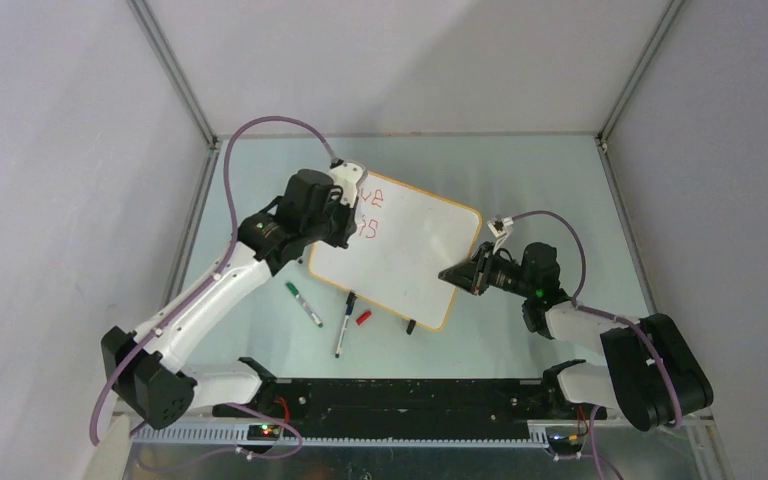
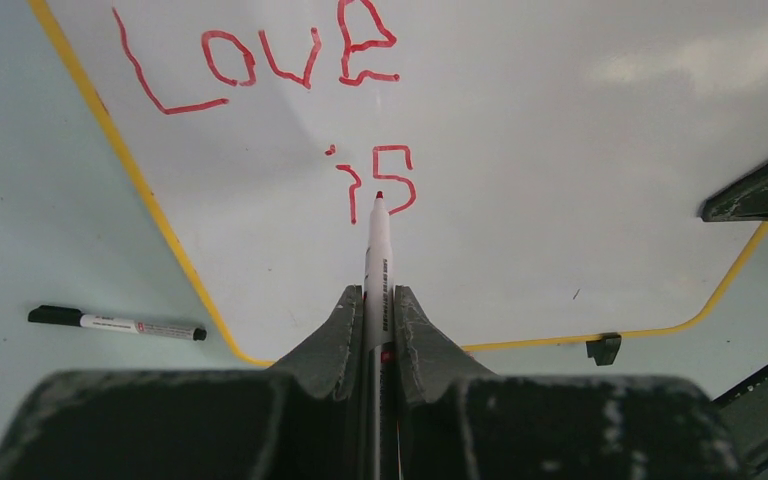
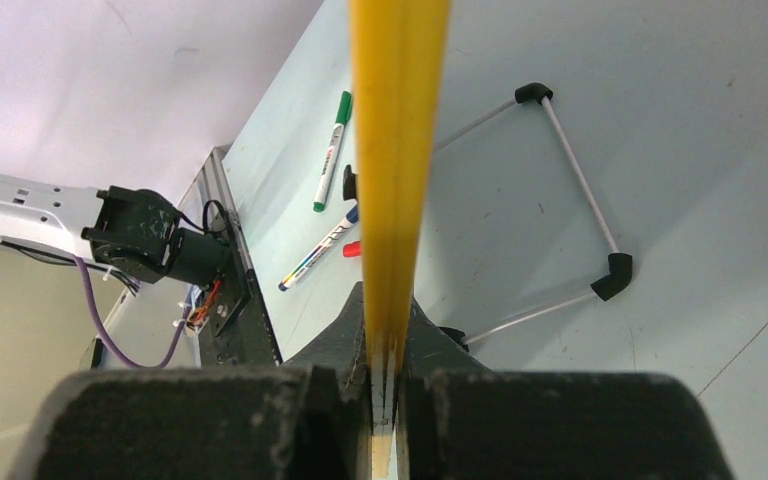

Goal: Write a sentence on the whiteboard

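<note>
The whiteboard sits in the middle of the desk, turned at a slant. It is white, with a thin yellow-orange rim and round corners. A small black foot sticks out from its near edge.

The left arm reaches over the board's far left corner. The right arm comes in from the right side.

The right fingers are pinched tight on the board's right edge, which looks like a yellow stripe in the right wrist view. The left fingers are closed snug on a red pen. The pen points out over the board, and its red tip is right at the bottom of the letter "s". I cannot tell if the tip touches.

A thin wire frame with black corners is under the board.

The sentence is in red on the board's far left part. It says "Love" on one line and "is" on the line below.

A green pen and a blue pen lie on the desk just off the board's near left side. A red cap lies just beside the blue pen.
</note>
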Available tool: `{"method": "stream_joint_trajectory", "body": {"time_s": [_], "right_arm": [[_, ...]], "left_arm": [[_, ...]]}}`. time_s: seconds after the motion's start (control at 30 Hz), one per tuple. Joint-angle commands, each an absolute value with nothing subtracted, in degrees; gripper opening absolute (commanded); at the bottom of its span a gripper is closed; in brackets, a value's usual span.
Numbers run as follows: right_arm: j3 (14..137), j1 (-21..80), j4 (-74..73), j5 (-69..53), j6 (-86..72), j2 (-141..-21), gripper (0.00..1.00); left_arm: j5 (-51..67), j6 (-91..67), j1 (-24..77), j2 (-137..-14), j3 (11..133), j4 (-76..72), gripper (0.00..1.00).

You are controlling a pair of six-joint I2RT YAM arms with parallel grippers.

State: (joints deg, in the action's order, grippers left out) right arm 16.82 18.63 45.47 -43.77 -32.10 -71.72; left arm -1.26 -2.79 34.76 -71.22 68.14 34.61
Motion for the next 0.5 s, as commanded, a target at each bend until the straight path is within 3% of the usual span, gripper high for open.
{"method": "stream_joint_trajectory", "body": {"time_s": [0.0,0.47], "right_arm": [[17.2,18.2,45.7,-40.7,-26.9,-71.0,0.0],[16.4,19.7,54.0,-36.1,-29.6,-75.4,0.0]], "left_arm": [[-2.4,-1.1,35.0,-67.0,66.9,31.6,0.0],[-11.0,-0.8,34.9,-54.4,58.9,24.4,0.0]]}}
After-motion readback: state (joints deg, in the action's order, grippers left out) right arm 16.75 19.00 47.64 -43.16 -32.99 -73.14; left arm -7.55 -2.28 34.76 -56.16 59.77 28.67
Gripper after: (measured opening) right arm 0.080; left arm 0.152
